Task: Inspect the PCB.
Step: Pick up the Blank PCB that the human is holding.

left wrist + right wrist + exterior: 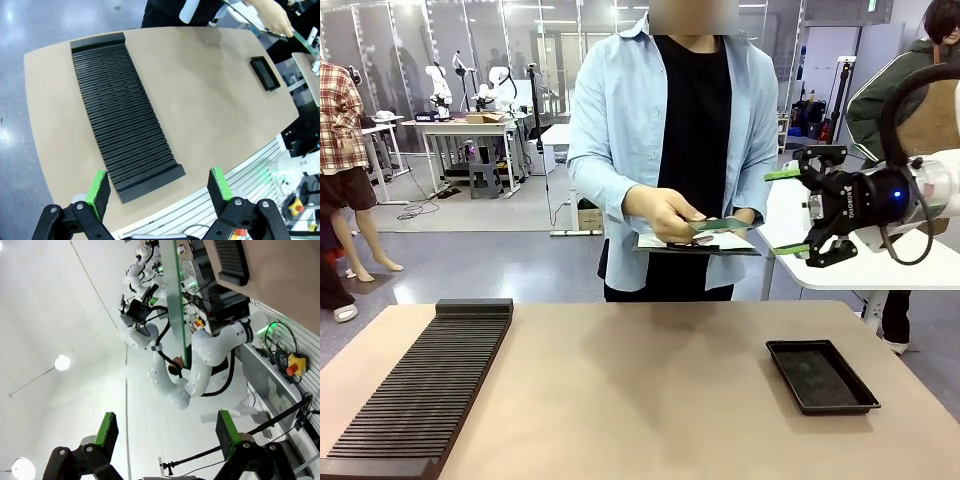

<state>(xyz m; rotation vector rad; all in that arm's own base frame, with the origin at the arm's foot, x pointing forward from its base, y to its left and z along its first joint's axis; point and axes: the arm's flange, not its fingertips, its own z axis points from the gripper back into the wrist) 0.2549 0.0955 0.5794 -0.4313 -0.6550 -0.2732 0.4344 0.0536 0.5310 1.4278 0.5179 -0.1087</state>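
The person at the top middle of the front view holds the PCB (pixel 722 224) in one hand (pixel 665 212), nearly flat, just above a clipboard (pixel 698 244) and high over the table (pixel 640 400). The right gripper (pixel 786 211) is at the right of the frame, near the PCB but apart from it, with its fingers wide and empty. In the left wrist view the left gripper (pixel 158 185), at the bottom edge, also has wide, empty fingers, above the rack (pixel 122 115). A tray (pixel 820 375) lies at the lower right.

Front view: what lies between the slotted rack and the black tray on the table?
Bare tabletop between the rack and tray, seen in front and left wrist views.
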